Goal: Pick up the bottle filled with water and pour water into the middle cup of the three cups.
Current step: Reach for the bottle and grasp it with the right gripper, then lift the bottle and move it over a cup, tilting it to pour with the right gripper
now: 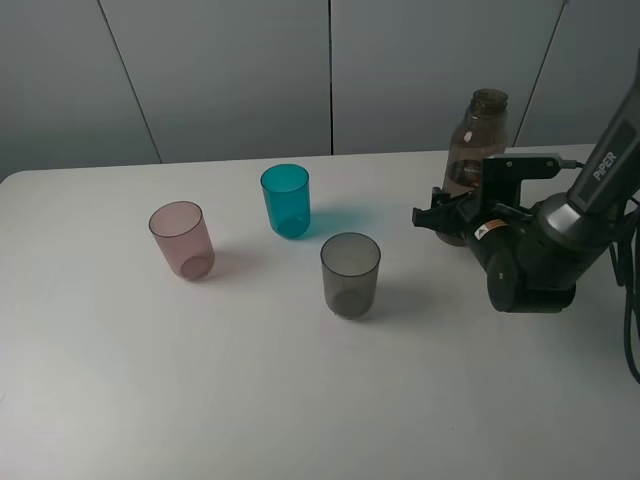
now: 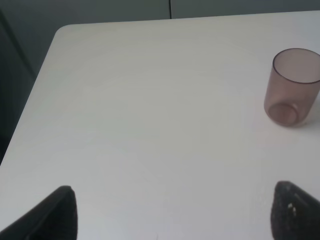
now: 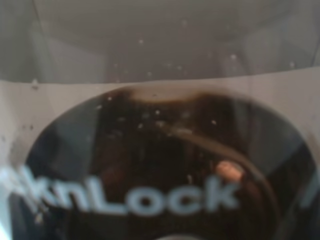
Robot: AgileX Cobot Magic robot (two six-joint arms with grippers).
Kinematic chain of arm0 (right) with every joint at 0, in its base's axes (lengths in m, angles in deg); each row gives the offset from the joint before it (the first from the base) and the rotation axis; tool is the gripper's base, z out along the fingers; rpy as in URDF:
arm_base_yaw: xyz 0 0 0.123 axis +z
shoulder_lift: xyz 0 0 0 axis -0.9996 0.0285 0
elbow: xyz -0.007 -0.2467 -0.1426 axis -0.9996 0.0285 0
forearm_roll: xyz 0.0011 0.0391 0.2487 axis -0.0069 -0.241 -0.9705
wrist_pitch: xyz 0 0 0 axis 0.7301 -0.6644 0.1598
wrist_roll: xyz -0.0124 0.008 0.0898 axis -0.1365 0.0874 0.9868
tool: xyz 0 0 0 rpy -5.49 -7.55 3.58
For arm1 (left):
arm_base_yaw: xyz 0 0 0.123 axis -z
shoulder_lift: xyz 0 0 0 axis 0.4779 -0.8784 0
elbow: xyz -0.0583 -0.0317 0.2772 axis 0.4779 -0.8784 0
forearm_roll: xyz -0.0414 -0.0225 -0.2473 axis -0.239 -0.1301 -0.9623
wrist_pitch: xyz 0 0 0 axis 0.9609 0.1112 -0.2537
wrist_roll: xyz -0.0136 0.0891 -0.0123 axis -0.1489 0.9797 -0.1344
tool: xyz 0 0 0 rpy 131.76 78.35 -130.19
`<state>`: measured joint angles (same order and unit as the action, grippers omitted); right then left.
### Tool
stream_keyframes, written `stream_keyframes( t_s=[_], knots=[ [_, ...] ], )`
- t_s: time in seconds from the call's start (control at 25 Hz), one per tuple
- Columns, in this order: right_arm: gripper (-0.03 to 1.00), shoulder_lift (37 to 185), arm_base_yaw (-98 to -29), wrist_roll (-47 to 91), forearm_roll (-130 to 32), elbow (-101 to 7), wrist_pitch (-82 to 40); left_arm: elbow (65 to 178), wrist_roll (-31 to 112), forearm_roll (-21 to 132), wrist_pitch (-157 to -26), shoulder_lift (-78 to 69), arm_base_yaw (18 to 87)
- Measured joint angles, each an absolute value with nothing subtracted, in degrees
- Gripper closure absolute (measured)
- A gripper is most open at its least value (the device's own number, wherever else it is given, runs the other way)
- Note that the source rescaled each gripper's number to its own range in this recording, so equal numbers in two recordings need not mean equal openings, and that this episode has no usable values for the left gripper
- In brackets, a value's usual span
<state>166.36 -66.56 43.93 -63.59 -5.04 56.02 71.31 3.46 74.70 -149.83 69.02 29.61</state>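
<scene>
The smoky grey-brown bottle (image 1: 485,125) stands upright at the back right of the white table (image 1: 120,380). My right gripper (image 1: 442,216) is at its lower part, low over the table. The right wrist view is filled by the bottle's dark oval label (image 3: 165,190), very close, and the fingers do not show there. The three cups stand left of the bottle: the pink cup (image 1: 182,240), the teal-blue middle cup (image 1: 286,200) and the smoky grey cup (image 1: 350,275), all upright. My left gripper (image 2: 172,215) is open and empty, with the pink cup (image 2: 294,87) ahead of it.
The table's far left corner (image 2: 60,30) shows in the left wrist view. A grey panelled wall (image 1: 230,70) runs behind the table. A black cable (image 1: 632,300) hangs by the right arm.
</scene>
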Motion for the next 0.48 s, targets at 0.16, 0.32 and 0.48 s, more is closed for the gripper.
stream_keyframes(
  t_s=[0.16, 0.32, 0.48],
  knots=[
    [0.95, 165.9, -66.6, 43.7, -63.0, -5.0, 55.1, 71.3, 3.5, 74.7, -149.8, 69.0, 29.6],
    [0.95, 165.9, -66.6, 44.6, -63.0, -5.0, 55.1, 71.3, 3.5, 74.7, -149.8, 69.0, 29.6],
    [0.95, 165.9, -66.6, 45.2, -63.0, -5.3, 55.0, 71.3, 3.5, 74.7, -149.8, 69.0, 29.6]
  ],
)
